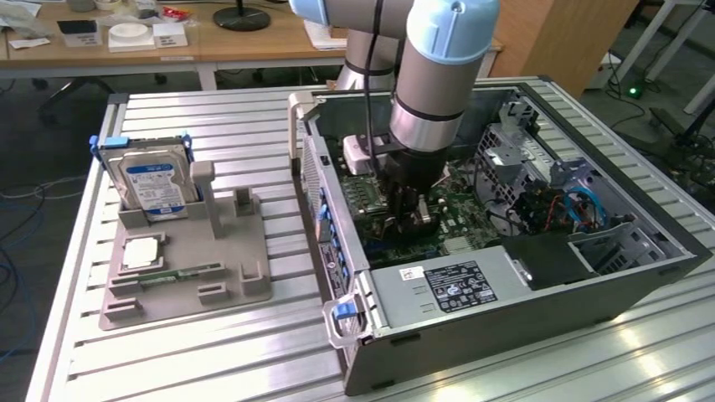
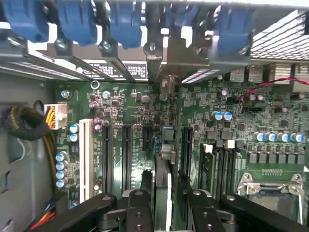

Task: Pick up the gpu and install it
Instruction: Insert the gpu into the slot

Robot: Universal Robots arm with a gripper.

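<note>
- Green motherboard (image 2: 217, 96) lies under the wrist camera, with the gpu (image 2: 163, 166) standing edge-on in one of the long expansion slots and its thin dark board running straight away from the gripper (image 2: 163, 182).
- At the card's far end, its pale metal bracket meets the rear wall of the computer case (image 1: 558, 289), under a row of blue retention latches (image 2: 77, 19).
- In the wrist view the gripper straddles the near end of the card, which runs right along its centre line; whether it is clamped on the board or just clear of it cannot be told.
- From the exterior view, the grey arm (image 1: 436, 75) reaches down into the open case, with the gripper (image 1: 408, 219) low over the motherboard near the middle of the chassis.
- Beside the card, a bare processor socket (image 2: 270, 188) with its metal frame sits on the board.
- In the exterior view, a labelled power supply (image 1: 447, 285) fills the case's near corner.
- On the slatted metal table (image 1: 223, 352), toward the exterior view's left and well apart from the case, a grey fixture tray (image 1: 167, 301) holds an upright hard drive (image 1: 156, 188) with a blue-white label, a pale square chip (image 1: 143, 251) and a narrow green memory stick (image 1: 179, 274).
</note>
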